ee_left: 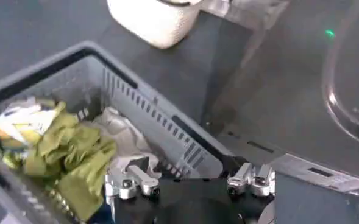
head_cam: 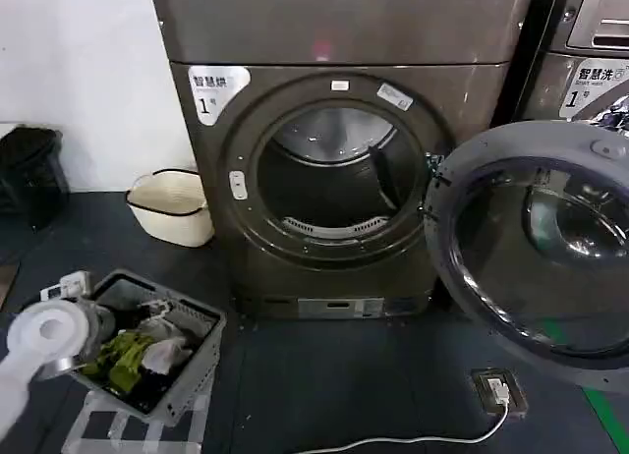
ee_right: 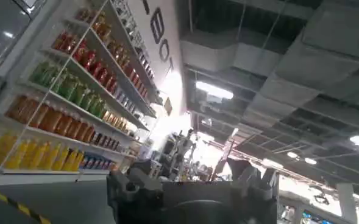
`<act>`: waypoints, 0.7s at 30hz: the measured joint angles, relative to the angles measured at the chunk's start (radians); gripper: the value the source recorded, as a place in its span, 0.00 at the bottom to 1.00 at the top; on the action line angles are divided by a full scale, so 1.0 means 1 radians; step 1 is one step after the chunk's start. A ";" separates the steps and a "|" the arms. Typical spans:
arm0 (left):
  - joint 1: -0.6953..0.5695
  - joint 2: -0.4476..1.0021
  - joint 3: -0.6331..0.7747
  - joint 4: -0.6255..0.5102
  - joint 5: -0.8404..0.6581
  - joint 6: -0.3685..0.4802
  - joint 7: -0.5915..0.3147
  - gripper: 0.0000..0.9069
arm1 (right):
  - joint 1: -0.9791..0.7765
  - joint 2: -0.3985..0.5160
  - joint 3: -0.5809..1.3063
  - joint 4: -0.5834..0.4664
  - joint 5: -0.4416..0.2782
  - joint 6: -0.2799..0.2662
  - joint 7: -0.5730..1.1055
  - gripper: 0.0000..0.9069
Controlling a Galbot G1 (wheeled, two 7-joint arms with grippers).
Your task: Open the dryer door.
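Our left gripper (ee_left: 190, 184) hangs with its metal fingers (ee_left: 132, 181) spread apart, gripping nothing, above the grey slatted plastic laundry basket (ee_left: 144, 109) of green and white clothes (ee_left: 75, 152). Our right gripper (ee_right: 194, 189) points towards a ceiling; its finger state we cannot tell. The large round chrome-ringed dryer door (head_cam: 536, 248) stands swung wide open, right of the dark bronze-grey dryer (head_cam: 339, 41) and its exposed drum opening (head_cam: 329, 174).

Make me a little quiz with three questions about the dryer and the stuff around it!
1. Where is the grey basket?
A. On the floor by the robot's left arm
B. On top of the dryer
C. Inside the drum

2. What colour is the bunched cloth in the basket?
A. Red
B. Green
C. Blue

3. How is the dryer door?
A. Shut
B. Swung wide open
C. Missing

Answers: 1 A, it sits on the dark floor, front-left of the dryer. 2 B, it is green. 3 B, the drum is exposed.
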 joint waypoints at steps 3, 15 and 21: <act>0.001 0.001 -0.013 0.011 -0.041 0.000 -0.022 1.00 | 0.002 0.000 0.000 0.000 0.002 0.003 0.002 1.00; 0.021 0.008 -0.056 0.045 -0.075 0.000 -0.039 1.00 | 0.003 0.000 0.000 0.001 0.006 0.003 0.002 1.00; 0.026 0.009 -0.068 0.058 -0.090 0.000 -0.040 1.00 | 0.005 0.000 0.000 0.005 0.011 -0.001 0.002 1.00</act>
